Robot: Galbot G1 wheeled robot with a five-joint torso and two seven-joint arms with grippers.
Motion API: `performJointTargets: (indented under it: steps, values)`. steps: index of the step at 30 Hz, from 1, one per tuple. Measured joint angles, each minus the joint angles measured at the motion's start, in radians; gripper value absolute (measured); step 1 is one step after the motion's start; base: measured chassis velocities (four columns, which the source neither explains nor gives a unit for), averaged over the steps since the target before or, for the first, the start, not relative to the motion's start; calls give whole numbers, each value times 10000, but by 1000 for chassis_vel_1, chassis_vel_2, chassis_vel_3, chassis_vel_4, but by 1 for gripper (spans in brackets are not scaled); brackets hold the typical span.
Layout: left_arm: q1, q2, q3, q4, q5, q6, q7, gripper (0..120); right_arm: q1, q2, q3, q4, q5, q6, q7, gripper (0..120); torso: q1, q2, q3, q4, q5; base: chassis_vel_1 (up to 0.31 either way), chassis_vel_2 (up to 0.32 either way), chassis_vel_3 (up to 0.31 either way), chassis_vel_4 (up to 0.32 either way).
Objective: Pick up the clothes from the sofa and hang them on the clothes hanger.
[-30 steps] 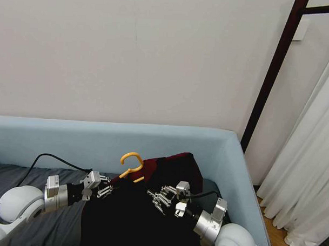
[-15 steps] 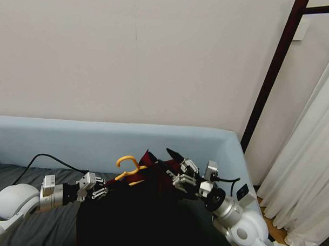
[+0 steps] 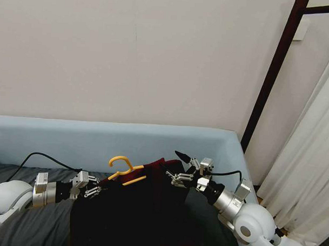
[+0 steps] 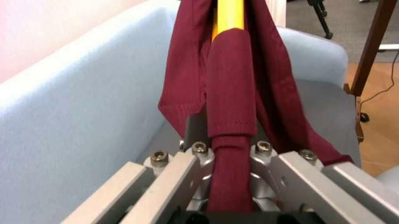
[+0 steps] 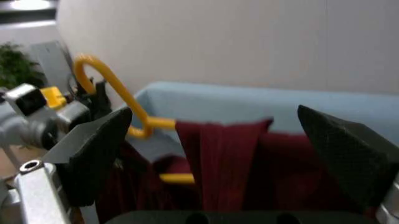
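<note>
Left gripper (image 3: 92,189) low over the sofa (image 3: 153,140), clamped tight; in the left wrist view its fingers (image 4: 165,179) pinched a fold of the maroon garment (image 3: 145,200) with the arm of the yellow hanger (image 3: 121,166) running inside that fold; so cloth and hanger were gripped together at one shoulder.

Right gripper (image 3: 183,168) at the garment's other shoulder, jaws spread wide; in the right wrist view its pads (image 5: 100,149) stood well apart, with the cloth beyond them and nothing pinched.

Garment draped over the hanger, upper part raised off the seat, lower part trailing down onto the sofa; hook pointing up, free of anything.

Dark rack post (image 3: 271,78) stood to the robot's right, past the sofa's end, well apart from the hanger.

Risks, as judged:
- one-sided hold; the unsupported end could sag and let the cloth slide off that shoulder;
- the right jaws might close on cloth alone and miss the hanger arm; a lift would then pull fabric off the hanger;
- the trailing hem could drag or snag on the sofa edge during the carry;
- the hook might swing or twist on the way, so it would meet the rack badly aimed.
</note>
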Motion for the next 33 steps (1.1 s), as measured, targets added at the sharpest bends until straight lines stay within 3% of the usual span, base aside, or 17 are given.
performJointTargets:
  steps: [5, 12, 16, 21, 29, 33]
  values:
    - [52, 44, -12, -226, -2, -18, -12, 1, -139, 355, -330, 83, 564, -844, 1112, 100, 0, 0, 0, 0, 0, 0, 0, 0, 0]
    - [73, 172, -18, -415, -10, -18, -93, 1, -199, 552, -441, -54, 1099, -1104, 1229, 98, 0, 0, 0, 0, 0, 0, 0, 0, 0]
    - [174, 104, -32, -402, 104, -45, -158, 1, -266, 563, -437, -114, 1229, -881, 408, 81, 0, 0, 0, 0, 0, 0, 0, 0, 0]
    - [167, 19, -21, -339, 205, -60, -179, 1, -264, 573, -467, -160, 1112, -662, 170, 68, -1, 0, -1, 0, 0, 0, 0, 0, 0]
    - [122, -30, 35, -308, 238, -63, -209, 1, -156, 642, -540, -455, 987, -143, -86, 33, -1, 1, 0, 0, 0, 0, 0, 0, 0]
    - [125, -30, 40, -312, 242, -64, -211, 1, -126, 677, -553, -525, 1024, 1, -237, 26, 0, 0, 0, 0, 0, 0, 0, 0, 0]
